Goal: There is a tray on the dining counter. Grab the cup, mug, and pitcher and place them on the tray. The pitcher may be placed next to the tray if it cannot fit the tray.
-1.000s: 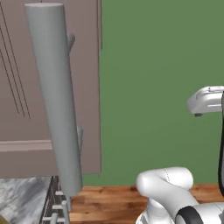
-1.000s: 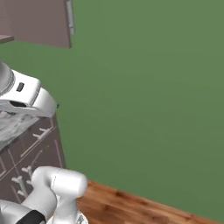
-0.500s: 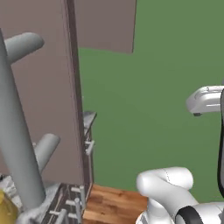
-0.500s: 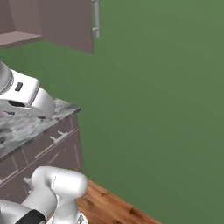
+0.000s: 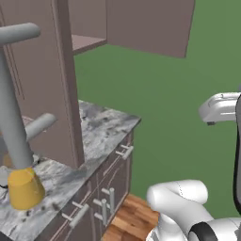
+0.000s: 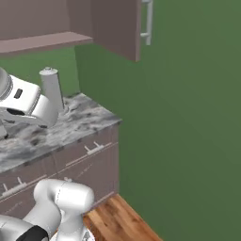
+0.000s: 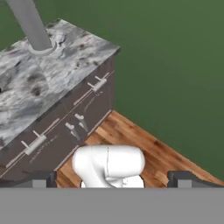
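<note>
Left base view – cup (image 5: 24, 188) on marbled worktop (image 5: 101, 136) | gripper (image 7: 113, 178) – jaws wide apart, empty

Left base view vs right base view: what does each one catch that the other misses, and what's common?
Left base view alone has the yellow cup standing on the marbled counter, close by the lower end of a grey cabinet door handle, and a tall brown cabinet door hanging above that counter. Right base view alone has an upright grey cylinder standing on the counter and another upper cabinet door handle. Both share the marbled counter, the drawer fronts with handles beneath it, the green wall, the wood floor and the upper cabinets.
</note>
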